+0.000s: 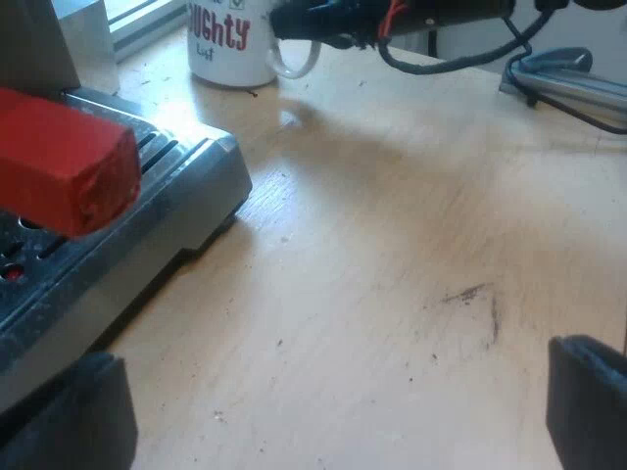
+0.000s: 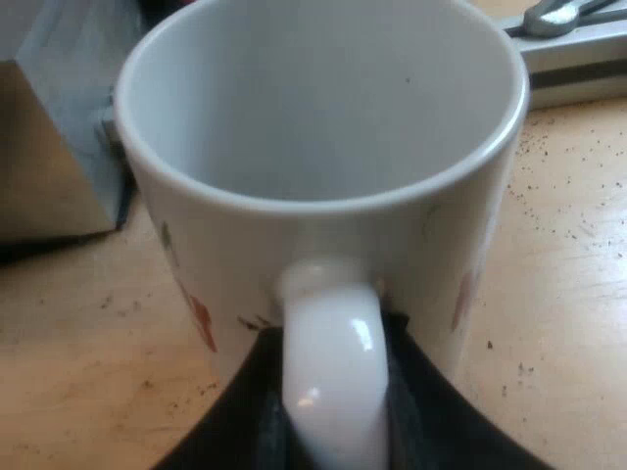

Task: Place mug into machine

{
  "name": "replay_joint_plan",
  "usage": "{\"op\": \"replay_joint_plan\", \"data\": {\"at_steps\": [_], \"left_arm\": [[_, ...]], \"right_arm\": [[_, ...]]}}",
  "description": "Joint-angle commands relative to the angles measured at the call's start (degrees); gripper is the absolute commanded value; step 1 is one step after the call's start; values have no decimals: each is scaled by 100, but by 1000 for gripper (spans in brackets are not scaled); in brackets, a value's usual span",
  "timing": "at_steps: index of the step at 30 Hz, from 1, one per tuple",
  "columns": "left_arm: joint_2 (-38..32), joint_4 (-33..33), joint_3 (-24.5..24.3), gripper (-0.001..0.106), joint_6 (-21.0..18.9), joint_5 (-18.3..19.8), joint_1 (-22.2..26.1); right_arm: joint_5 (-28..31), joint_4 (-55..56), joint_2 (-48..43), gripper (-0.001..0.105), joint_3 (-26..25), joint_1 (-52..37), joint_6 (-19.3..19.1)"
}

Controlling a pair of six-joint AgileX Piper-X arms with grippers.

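The right gripper (image 2: 331, 421) was clamped on the handle (image 2: 328, 323) of the mug (image 2: 323, 147), which stood on the counter (image 2: 568, 294) near the machine (image 1: 167, 206). Held by the handle only, the mug could tilt — and bump the machine.

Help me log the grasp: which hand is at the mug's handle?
The right hand: its fingers flank the mug's handle; the left hand hovers over table by the machine.
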Motion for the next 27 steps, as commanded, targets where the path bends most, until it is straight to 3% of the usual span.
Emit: {"op": "replay_joint_plan", "data": {"at_steps": [1,2,4,7,10,15,20,22,27], "left_arm": [[-10,-144,-15,87,-79,-157,-43],[-10,-144,-15,87,-79,-227,-43],[-10,-144,-15,87,-79,-681,-43],[-10,-124,-15,87,-79,-1297,-43],[-10,-124,-15,87,-79,-1549,-43],[-10,-124,-15,87,-56,-1694,-43],[-10,-754,288,87,-56,-1779,-43],[-10,-1067,412,87,-56,-1779,-43],[-10,-1083,412,87,-56,-1779,-43]], "right_arm": [[-74,1,-390,0,301,-8,-13],[-74,1,-515,0,401,-8,-43],[-74,23,-1204,0,894,-8,-92],[-74,338,-1903,0,1216,-8,-92],[-108,1151,-2705,0,1335,-8,-92],[-155,2493,-3948,0,1334,-8,-285],[-415,3833,-5171,0,1289,89,-399],[-413,4661,-5685,0,1119,336,-608],[-396,5709,-6307,0,720,1005,-729]]}}
